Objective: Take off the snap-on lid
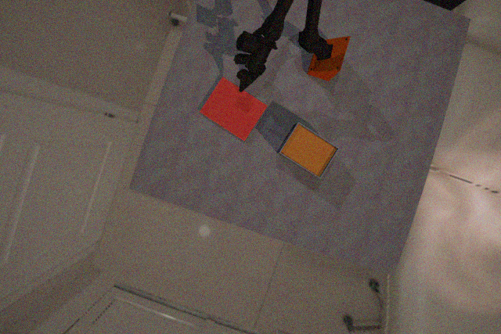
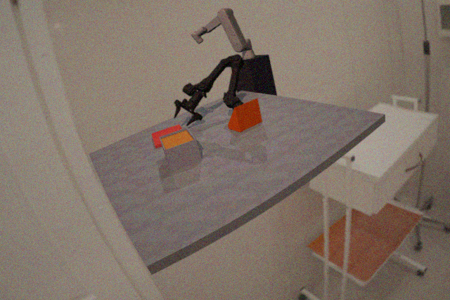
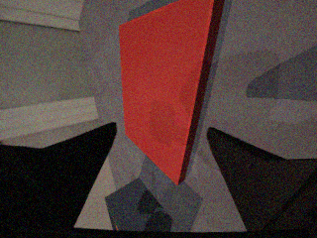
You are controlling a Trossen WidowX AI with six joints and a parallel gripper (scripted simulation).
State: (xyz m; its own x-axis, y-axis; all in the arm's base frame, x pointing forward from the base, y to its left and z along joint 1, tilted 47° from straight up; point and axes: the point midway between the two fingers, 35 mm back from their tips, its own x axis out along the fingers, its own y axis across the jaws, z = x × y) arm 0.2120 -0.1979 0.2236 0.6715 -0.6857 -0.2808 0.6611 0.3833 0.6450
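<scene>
The red lid (image 1: pixel 232 112) (image 2: pixel 157 137) (image 3: pixel 158 74) is off the box and lies flat or nearly flat at the table, its smooth face up. A thin shadow shows along its edges; whether every edge touches the table I cannot tell. The grey storage box (image 2: pixel 183 154) (image 1: pixel 308 150) stands upright beside it, apart from it, with its top open and its orange interior showing. My gripper (image 1: pixel 240 74) (image 2: pixel 181 121) (image 3: pixel 161 129) is open, the fingers wide apart and empty, just above and behind the lid's near edge. Nothing touches the fingertips in the wrist view.
An orange wedge-shaped block (image 1: pixel 341 55) (image 2: pixel 247 116) stands by my arm's base, on the grey table (image 1: pixel 202 181) (image 2: pixel 236 187). A pale second arm (image 2: pixel 232 29) rises behind the table. A white cart (image 2: pixel 392 144) stands past the table's edge.
</scene>
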